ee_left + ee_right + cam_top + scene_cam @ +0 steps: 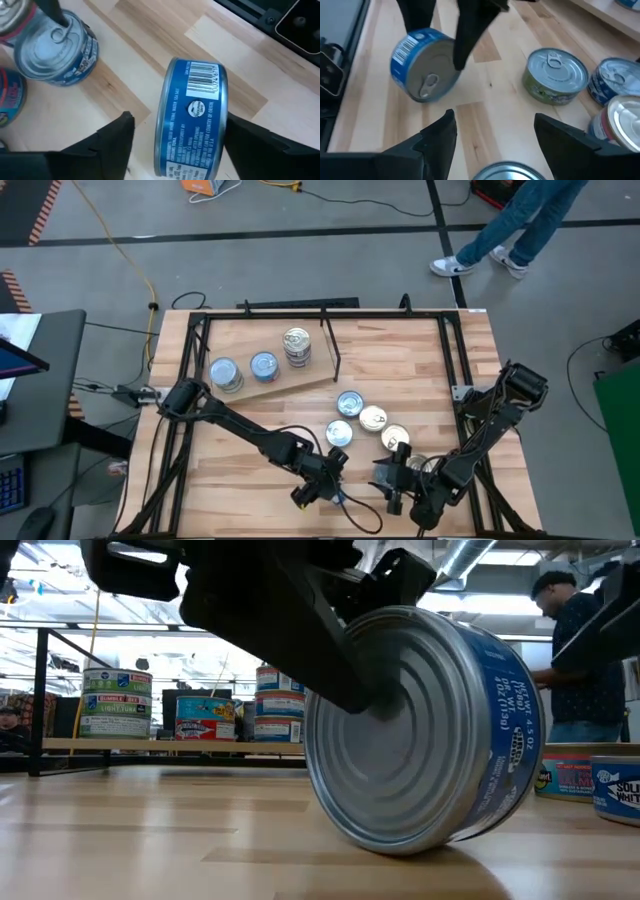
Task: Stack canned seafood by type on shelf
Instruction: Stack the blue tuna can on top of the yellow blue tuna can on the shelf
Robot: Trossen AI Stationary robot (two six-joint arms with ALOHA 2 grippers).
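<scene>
Left gripper (175, 145) straddles the blue tin (192, 117) tipped on its rim near the loose tins (370, 420), jaws spread, not yet clamped for the shelf (275, 385); right gripper (492, 132) idles released beside them.

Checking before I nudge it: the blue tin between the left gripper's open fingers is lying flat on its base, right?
Not flat: the blue tin stands tilted on its edge between the left gripper's open fingers, its ribbed end facing sideways, as the low view shows.
</scene>
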